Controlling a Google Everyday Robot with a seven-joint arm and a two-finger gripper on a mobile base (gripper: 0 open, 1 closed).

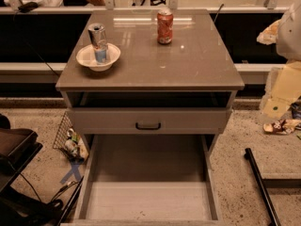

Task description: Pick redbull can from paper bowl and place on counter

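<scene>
Care is needed: the redbull can (98, 39) is seen upright in the paper bowl (83, 56), upper left of the worktop (188, 62). It should be taken mid-body and lifted straight, lest the bowl be dragged. The gripper is partly in the frame, at the upper right; its state cannot be told.

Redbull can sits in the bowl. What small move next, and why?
Probably bring the gripper, which is at the right edge of view, toward the left side of the counter: the redbull can stands upright in the paper bowl, ungrasped.
</scene>
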